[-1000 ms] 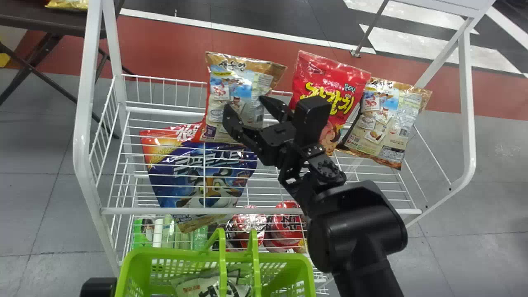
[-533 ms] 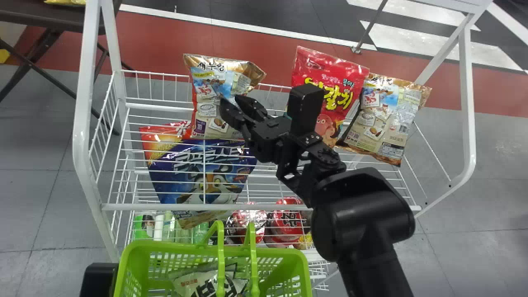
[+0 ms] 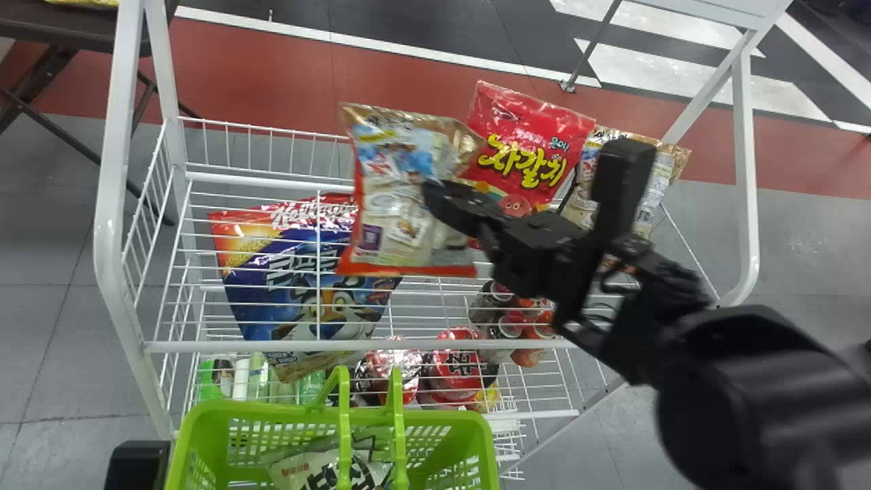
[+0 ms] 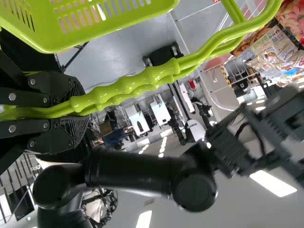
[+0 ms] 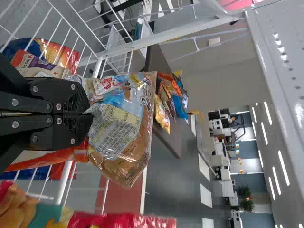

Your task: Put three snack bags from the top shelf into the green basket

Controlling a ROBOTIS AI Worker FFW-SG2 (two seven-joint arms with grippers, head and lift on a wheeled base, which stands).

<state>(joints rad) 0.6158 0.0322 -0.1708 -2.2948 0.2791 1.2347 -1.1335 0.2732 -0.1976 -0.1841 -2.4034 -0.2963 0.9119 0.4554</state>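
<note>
My right gripper is shut on a brown and blue snack bag, which hangs over the left part of the top shelf. In the right wrist view the right gripper pinches the middle of that bag, crumpling its film. A red snack bag and another brown snack bag, partly behind the arm, stand on the shelf's right. The left gripper is parked at lower left. In the left wrist view the left gripper is shut on the handles of the green basket. The basket holds a pale bag.
White posts and a front rail frame the wire rack. A blue cereal bag lies beneath the top shelf's wires, with red cups and bottles lower down. A dark table stands behind at left.
The right gripper's fingers have closed on the brown and blue bag. After a shift left, bag and gripper have come back right and nearer the camera, while the right forearm has swung to the right.
</note>
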